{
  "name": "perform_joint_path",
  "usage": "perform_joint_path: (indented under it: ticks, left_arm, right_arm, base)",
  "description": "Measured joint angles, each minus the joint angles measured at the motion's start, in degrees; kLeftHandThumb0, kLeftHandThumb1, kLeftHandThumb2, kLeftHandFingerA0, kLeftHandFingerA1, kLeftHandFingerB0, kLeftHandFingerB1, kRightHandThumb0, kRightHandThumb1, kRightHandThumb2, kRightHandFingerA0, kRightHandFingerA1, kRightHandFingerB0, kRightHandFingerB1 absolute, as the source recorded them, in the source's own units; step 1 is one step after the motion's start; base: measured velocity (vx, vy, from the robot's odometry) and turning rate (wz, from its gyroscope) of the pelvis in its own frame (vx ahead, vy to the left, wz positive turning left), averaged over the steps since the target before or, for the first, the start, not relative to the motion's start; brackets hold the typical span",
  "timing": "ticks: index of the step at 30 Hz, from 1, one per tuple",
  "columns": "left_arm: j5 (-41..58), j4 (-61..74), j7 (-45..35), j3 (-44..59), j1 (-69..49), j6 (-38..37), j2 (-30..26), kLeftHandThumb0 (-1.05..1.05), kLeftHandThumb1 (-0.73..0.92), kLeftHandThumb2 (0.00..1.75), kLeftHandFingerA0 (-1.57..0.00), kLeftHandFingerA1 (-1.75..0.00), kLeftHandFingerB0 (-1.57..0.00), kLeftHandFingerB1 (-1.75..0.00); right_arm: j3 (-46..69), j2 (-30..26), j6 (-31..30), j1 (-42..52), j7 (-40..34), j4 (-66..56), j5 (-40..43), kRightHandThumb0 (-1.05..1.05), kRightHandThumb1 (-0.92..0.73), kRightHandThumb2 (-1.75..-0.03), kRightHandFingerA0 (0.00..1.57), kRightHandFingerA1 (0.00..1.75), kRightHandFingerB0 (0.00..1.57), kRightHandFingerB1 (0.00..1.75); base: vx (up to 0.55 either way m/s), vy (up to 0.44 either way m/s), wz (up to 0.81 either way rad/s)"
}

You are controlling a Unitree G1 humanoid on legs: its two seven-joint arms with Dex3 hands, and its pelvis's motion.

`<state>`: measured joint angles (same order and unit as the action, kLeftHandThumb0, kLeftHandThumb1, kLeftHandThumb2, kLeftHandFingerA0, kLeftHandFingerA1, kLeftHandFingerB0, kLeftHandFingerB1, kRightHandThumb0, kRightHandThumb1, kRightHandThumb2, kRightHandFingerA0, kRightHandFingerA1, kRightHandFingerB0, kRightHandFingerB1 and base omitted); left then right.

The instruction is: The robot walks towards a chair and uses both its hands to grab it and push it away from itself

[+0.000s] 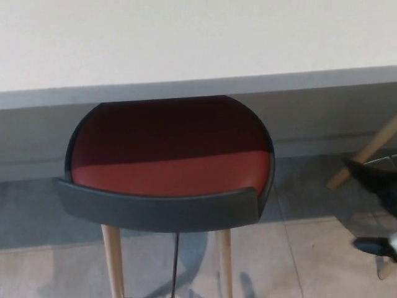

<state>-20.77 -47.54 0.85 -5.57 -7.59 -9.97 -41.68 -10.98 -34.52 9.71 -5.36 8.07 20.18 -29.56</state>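
Note:
The chair stands in front of me with its red seat point(167, 155) partly under the white table point(186, 37). Its dark grey curved backrest point(155, 208) is nearest to me, and its light wooden legs point(111, 261) show below. My right hand point(381, 186) is at the far right edge of the head view, well clear of the chair. It is open, with a finger above and the thumb point(372, 246) below, holding nothing. My left hand does not show.
The table's grey edge point(298, 81) runs across the view just above the seat. A wooden leg of another chair point(366, 158) slants in at the right, close to my right hand. Grey floor tiles point(310, 261) lie under everything.

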Motion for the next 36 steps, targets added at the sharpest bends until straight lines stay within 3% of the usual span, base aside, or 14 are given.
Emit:
perform_joint_path:
  ticks: [3,9,12,13,14,15,16,18,19,27,29,34,35,36]
  left_arm:
    - [1.5,-2.0,-0.7,3.1,-2.7,-2.4,-2.8,-0.63,0.42,0.65,0.00,0.00,0.00,0.00]
    - [5.4,-6.6,-2.5,9.3,-7.9,-7.9,-3.3,-0.81,0.44,0.73,0.00,0.00,0.00,0.00]
    - [7.7,-8.9,-3.8,13.0,-10.6,-10.3,-2.4,-0.85,0.47,0.77,0.00,0.00,0.00,0.00]
    - [8.8,-9.2,-4.4,14.6,-12.0,-11.1,-1.6,-0.85,0.47,0.77,0.00,0.00,0.00,0.00]
    - [9.8,-9.3,-5.1,16.0,-13.3,-11.7,-0.6,-0.83,0.47,0.78,0.00,0.00,0.00,0.00]
    - [10.9,-9.4,-5.9,17.5,-14.8,-12.4,0.5,-0.83,0.47,0.78,0.00,0.00,0.00,0.00]
    - [11.7,-9.6,-6.5,18.6,-15.8,-12.8,1.3,-0.84,0.47,0.79,0.00,0.00,0.00,0.00]
    - [13.1,-10.3,-7.6,20.3,-17.0,-13.4,3.0,-0.81,0.46,0.78,0.00,0.00,0.00,-0.01]
    - [14.6,-11.9,-9.0,22.1,-18.0,-13.6,5.0,-0.82,0.47,0.79,0.00,0.00,0.00,0.00]
    - [18.5,-21.5,-12.1,27.0,-17.4,-13.2,15.9,-0.85,0.53,0.84,0.00,0.00,0.00,0.00]
    - [19.5,-24.5,-12.6,27.9,-16.1,-11.8,19.1,-0.76,0.49,0.85,0.00,-0.12,-0.05,-0.14]
    - [21.2,-28.1,-12.8,29.4,-13.3,-7.7,23.4,-0.76,0.49,0.86,-0.03,-0.13,-0.08,-0.17]
    - [21.4,-28.2,-12.8,29.5,-13.0,-7.2,23.5,-0.71,0.48,0.85,-0.05,-0.34,-0.07,-0.26]
    - [21.7,-28.3,-12.7,29.6,-12.8,-6.6,23.6,-0.71,0.48,0.85,-0.05,-0.34,-0.07,-0.26]
  right_arm:
    - [4.1,-3.1,-0.1,2.6,1.2,0.2,1.8,-1.03,-0.56,-0.99,0.00,0.24,0.00,0.00]
    - [11.3,-5.9,1.4,9.0,1.6,2.6,5.2,-1.05,-0.59,-1.00,0.00,0.23,0.00,0.00]
    - [15.0,-6.0,2.8,13.2,1.4,4.1,7.1,-1.01,-0.60,-0.95,0.00,0.09,0.08,0.08]
    - [16.7,-5.8,3.4,15.1,1.2,4.8,7.9,-1.01,-0.60,-0.95,0.00,0.09,0.08,0.08]
    - [18.4,-5.4,4.0,16.9,1.1,5.5,8.8,-0.82,-0.49,-0.77,0.00,0.00,0.05,0.14]
    - [20.1,-4.9,4.7,18.9,1.0,6.3,9.8,-0.82,-0.49,-0.77,0.00,0.00,0.05,0.14]
    - [21.1,-4.4,5.4,20.0,0.7,7.6,10.4,-0.90,-0.55,-0.92,0.00,0.16,0.10,0.08]
    - [22.7,-3.6,6.7,21.5,0.2,10.5,11.2,-0.89,-0.55,-0.90,0.00,0.17,0.12,0.09]
    - [24.0,-2.7,8.0,22.9,-0.7,14.2,12.0,-0.82,-0.52,-0.88,0.00,0.22,0.09,0.18]
    - [25.4,3.0,10.6,23.3,-7.0,34.0,13.0,-0.85,-0.53,-0.91,0.01,0.18,0.08,0.16]
    - [26.1,5.5,11.0,22.4,-8.9,39.1,13.8,-0.84,-0.54,-0.92,0.00,0.18,0.06,0.15]
    - [26.9,9.4,11.1,19.1,-12.1,47.0,15.6,-0.87,-0.54,-0.91,0.01,0.18,0.09,0.14]
    - [26.9,9.7,11.1,18.7,-12.5,47.8,15.8,-0.91,-0.55,-0.89,0.00,0.12,0.06,0.08]
    - [27.4,9.9,11.1,18.3,-12.8,48.7,16.4,-0.91,-0.55,-0.89,0.00,0.12,0.06,0.08]
  base:
    - [0.00,0.000,0.00]
    - [0.00,0.000,0.00]
    - [0.00,0.000,0.00]
    - [0.00,0.000,0.00]
    - [0.00,0.000,0.00]
    - [0.00,0.000,0.00]
    - [0.00,0.000,0.00]
    - [0.00,0.000,0.00]
    - [0.00,0.000,0.00]
    - [0.00,0.000,0.00]
    - [0.00,0.000,0.00]
    - [0.00,0.000,0.00]
    - [0.00,0.000,0.00]
    - [0.00,0.000,0.00]
